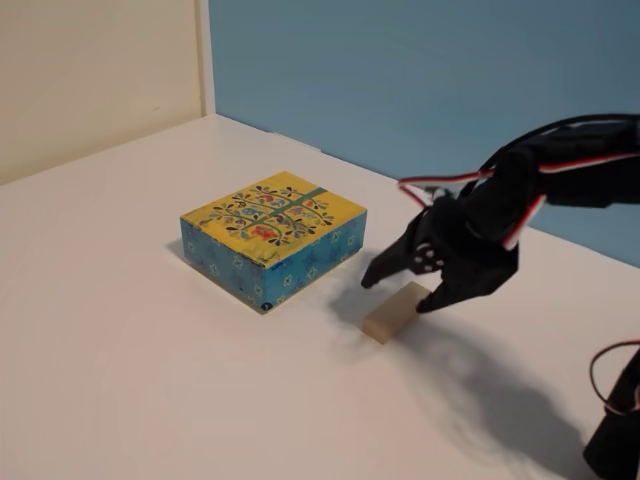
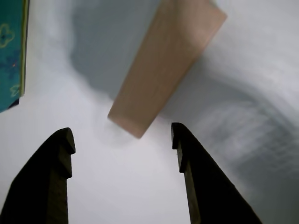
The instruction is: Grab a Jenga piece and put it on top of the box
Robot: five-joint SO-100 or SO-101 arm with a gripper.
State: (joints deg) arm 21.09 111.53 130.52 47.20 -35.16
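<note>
**White tabletop, painted box, and a spread claw over the wooden block**

White is the surface we see under everything: the table (image 1: 150, 370) fills most of the fixed view, with a cream wall and a blue backdrop (image 1: 420, 80) behind it.

Next in size we find the box (image 1: 272, 237), sitting flat on the table left of centre in the fixed view. Its yellow top carries a colourful floral tree pattern and its sides are blue and patterned. In the wrist view we catch only a sliver of it, a teal patterned side at the upper left edge (image 2: 11, 51).

We then come to the black arm (image 1: 560, 180), which reaches in from the right of the fixed view with red and white wires running along it. Its gripper (image 1: 400, 290) points down toward the table, to the right of the box and apart from it.

We see the jaws spread wide in the wrist view (image 2: 122, 140), the two dark fingers standing at either side of the frame with bare table between them, holding nothing.

Smallest is the Jenga piece (image 1: 394, 311), pale tan wood lying flat on the table just beside the gripper, near the box's right corner. In the wrist view it lies slanted (image 2: 163, 65), its near end just ahead of the gap between the fingertips.
</note>
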